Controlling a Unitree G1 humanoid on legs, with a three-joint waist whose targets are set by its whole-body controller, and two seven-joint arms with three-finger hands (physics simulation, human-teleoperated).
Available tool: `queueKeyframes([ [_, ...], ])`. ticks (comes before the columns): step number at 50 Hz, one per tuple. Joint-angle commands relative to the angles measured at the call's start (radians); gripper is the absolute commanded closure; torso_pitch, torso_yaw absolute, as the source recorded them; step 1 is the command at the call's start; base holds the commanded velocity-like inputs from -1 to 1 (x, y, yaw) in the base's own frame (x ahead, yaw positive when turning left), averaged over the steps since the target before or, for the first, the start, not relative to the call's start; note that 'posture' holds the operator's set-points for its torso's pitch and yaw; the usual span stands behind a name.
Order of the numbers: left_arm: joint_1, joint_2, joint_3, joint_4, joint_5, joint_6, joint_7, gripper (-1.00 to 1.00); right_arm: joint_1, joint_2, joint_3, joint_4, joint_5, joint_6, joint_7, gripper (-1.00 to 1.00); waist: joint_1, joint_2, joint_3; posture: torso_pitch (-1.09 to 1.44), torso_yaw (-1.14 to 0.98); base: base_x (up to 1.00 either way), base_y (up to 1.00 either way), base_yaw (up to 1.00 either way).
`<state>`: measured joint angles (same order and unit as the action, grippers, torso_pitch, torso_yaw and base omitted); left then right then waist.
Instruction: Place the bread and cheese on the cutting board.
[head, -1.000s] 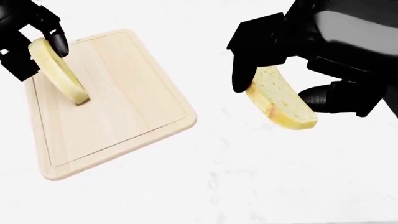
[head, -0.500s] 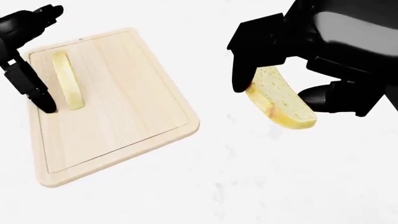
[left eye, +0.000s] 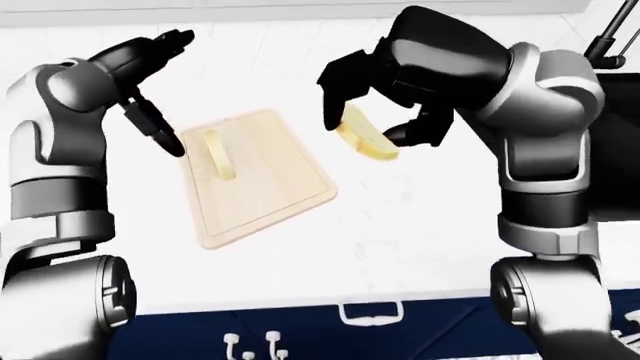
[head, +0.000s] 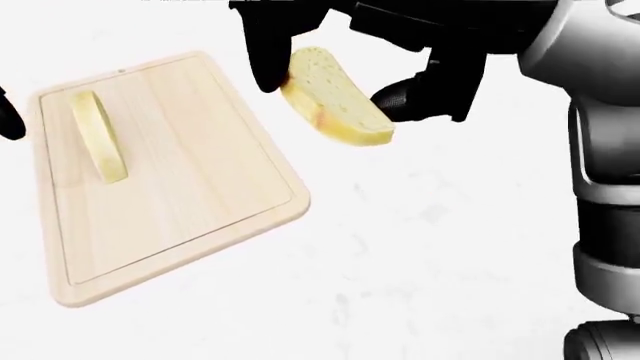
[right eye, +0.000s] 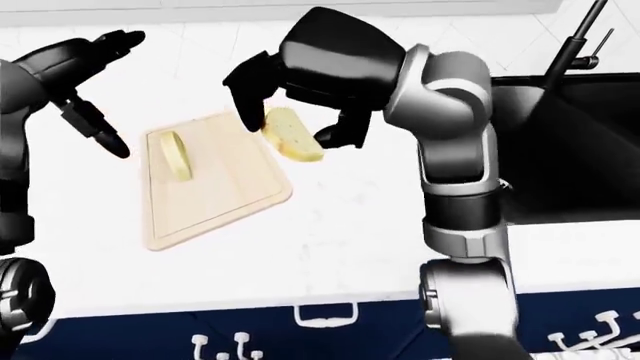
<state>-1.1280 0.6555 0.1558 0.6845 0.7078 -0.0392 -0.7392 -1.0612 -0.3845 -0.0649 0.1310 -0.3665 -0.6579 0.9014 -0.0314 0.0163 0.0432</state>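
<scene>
Surface (left eye: 400, 240): white, faintly veined like marble, evenly lit, filling most of what I see from my head.
Sink (right eye: 575, 157): black basin set into the surface at the right of my right-eye view.
Faucet (right eye: 580, 45): dark, thin, slanting up above the sink.
Cabinet fronts (right eye: 330, 337): dark blue, below the surface's near edge, with white handles (right eye: 325, 315) and small white knobs.

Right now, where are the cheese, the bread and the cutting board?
cheese (head: 100, 136): head view, middle of the slice standing on edge on the board.
bread (head: 335, 106): head view, middle of the porous face, held in the right robot hand.
cutting board (head: 200, 202): head view, bare wood right of the cheese.
</scene>
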Motion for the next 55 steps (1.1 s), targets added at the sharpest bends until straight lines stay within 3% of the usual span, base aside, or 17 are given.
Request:
queueKeyframes([
  [1,0.021,0.001,0.016,-0.137,-0.043,0.044,-0.060,-1.00,-0.053,0.032,0.009,0.044,-0.064,-0.038,-0.065,1.00,-0.002,0.005,-0.022,0.00,0.00,0.00,0.00,0.00],
  [6,0.137,-0.008,0.051,-0.360,-0.090,0.122,-0.116,-1.00,-0.137,0.106,0.047,0.251,-0.200,-0.124,-0.184,1.00,0.000,0.017,-0.022,0.00,0.00,0.00,0.00,0.00],
  [9,0.239,-0.025,0.084,-0.582,-0.133,0.208,-0.171,-1.00,-0.187,0.131,0.063,0.394,-0.301,-0.180,-0.291,1.00,0.001,0.020,-0.021,0.00,0.00,0.00,0.00,0.00],
  [12,0.247,-0.012,0.095,-0.654,-0.162,0.254,-0.192,-1.00,-0.228,0.151,0.074,0.476,-0.364,-0.201,-0.361,1.00,0.003,0.020,-0.020,0.00,0.00,0.00,0.00,0.00],
  [16,0.270,0.004,0.105,-0.680,-0.184,0.270,-0.185,-1.00,-0.263,0.190,0.106,0.585,-0.487,-0.228,-0.494,1.00,0.009,0.018,-0.018,0.00,0.00,0.00,0.00,0.00],
  [24,0.281,0.014,0.100,-0.706,-0.204,0.295,-0.181,-1.00,-0.300,0.264,0.136,0.653,-0.611,-0.213,-0.603,1.00,0.016,0.022,-0.019,0.00,0.00,0.00,0.00,0.00],
  [31,0.283,0.010,0.091,-0.687,-0.204,0.282,-0.168,-1.00,-0.304,0.280,0.158,0.739,-0.720,-0.222,-0.731,1.00,0.020,0.021,-0.020,0.00,0.00,0.00,0.00,0.00],
  [43,0.288,0.011,0.097,-0.694,-0.208,0.284,-0.175,-1.00,-0.263,0.297,0.159,0.742,-0.784,-0.216,-0.771,1.00,0.022,0.017,-0.021,0.00,0.00,0.00,0.00,0.00],
  [45,0.288,0.012,0.097,-0.690,-0.209,0.281,-0.173,-1.00,-0.256,0.294,0.161,0.743,-0.794,-0.217,-0.775,0.73,0.022,0.017,-0.020,0.00,0.00,0.00,0.00,0.00],
  [47,0.287,0.013,0.098,-0.687,-0.210,0.279,-0.172,-1.00,-0.250,0.294,0.163,0.749,-0.804,-0.217,-0.787,0.66,0.022,0.016,-0.021,0.00,0.00,0.00,0.00,0.00],
  [49,0.286,0.014,0.098,-0.690,-0.210,0.282,-0.174,-1.00,-0.249,0.295,0.162,0.750,-0.807,-0.217,-0.790,0.45,0.022,0.016,-0.021,0.00,0.00,0.00,0.00,0.00],
  [51,0.286,0.013,0.097,-0.696,-0.210,0.286,-0.176,-1.00,-0.246,0.294,0.160,0.748,-0.808,-0.219,-0.787,-0.19,0.022,0.016,-0.022,0.00,0.00,0.00,0.00,0.00],
  [52,0.285,0.013,0.096,-0.698,-0.210,0.288,-0.177,-1.00,-0.246,0.292,0.161,0.750,-0.811,-0.220,-0.791,-0.35,0.022,0.016,-0.022,0.00,0.00,0.00,0.00,0.00],
  [55,0.282,0.013,0.096,-0.701,-0.210,0.292,-0.179,-1.00,-0.243,0.293,0.160,0.751,-0.814,-0.220,-0.792,-0.37,0.022,0.015,-0.021,0.00,0.00,0.00,0.00,0.00],
])
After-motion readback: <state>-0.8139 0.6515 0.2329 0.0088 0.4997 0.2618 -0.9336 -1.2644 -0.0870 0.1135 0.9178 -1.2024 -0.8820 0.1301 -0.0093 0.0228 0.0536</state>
